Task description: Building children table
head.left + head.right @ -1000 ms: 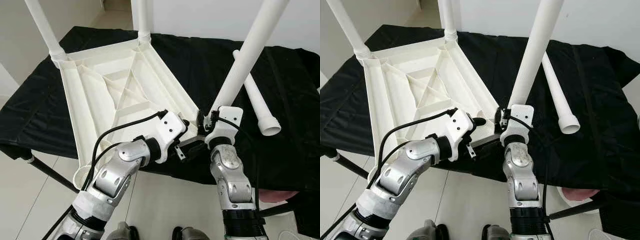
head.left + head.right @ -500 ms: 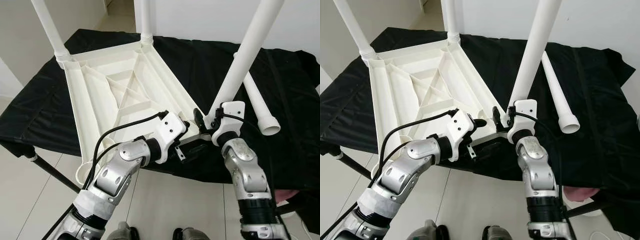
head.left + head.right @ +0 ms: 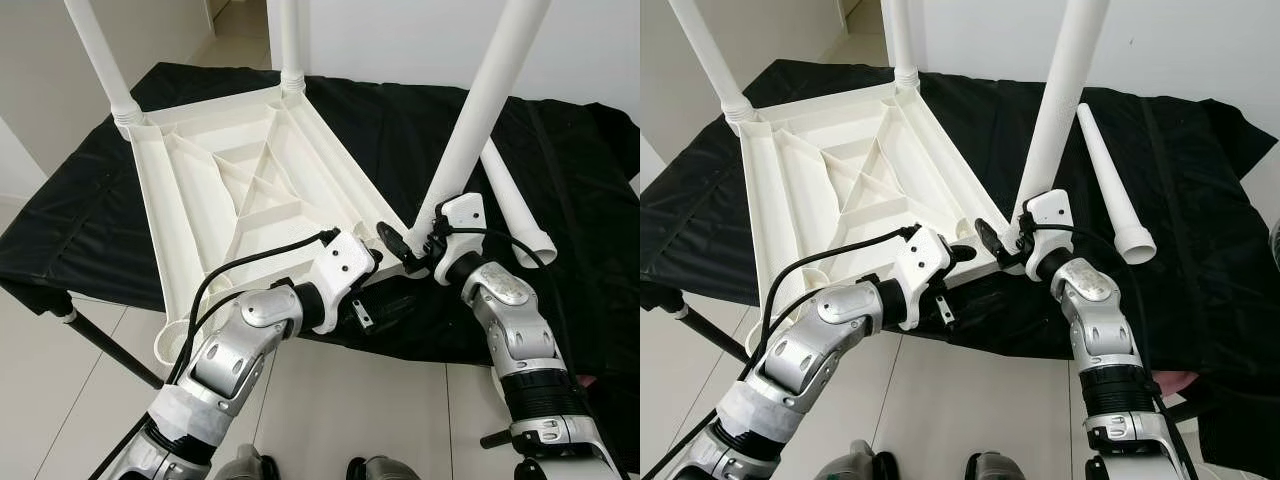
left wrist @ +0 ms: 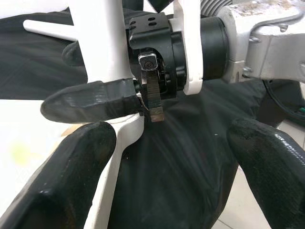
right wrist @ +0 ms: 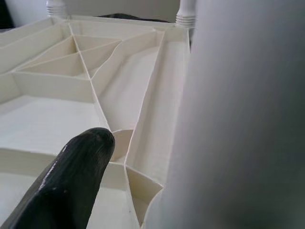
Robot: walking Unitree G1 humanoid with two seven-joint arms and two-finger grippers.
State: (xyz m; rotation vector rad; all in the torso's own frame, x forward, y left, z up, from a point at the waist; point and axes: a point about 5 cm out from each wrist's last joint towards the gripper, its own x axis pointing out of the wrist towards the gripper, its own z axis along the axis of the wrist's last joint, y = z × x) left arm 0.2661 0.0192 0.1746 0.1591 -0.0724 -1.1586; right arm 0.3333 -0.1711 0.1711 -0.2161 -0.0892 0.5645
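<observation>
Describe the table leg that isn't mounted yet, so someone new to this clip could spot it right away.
Start at the black cloth, where the white tabletop lies upside down. To its right, past the slanting leg at the right claw, a white tapered leg lies flat on the cloth. Unlike the standing legs, it lies down, its open wide end toward the robot.

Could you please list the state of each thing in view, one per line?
Table top: upside down on the black cloth, ribs showing.
Far legs: two fitted, standing upright.
Near leg: tilted, base at the near corner.
Loose leg: lying on the cloth.
Right gripper: at the near leg's base.
Left gripper: open, at the near corner.
</observation>
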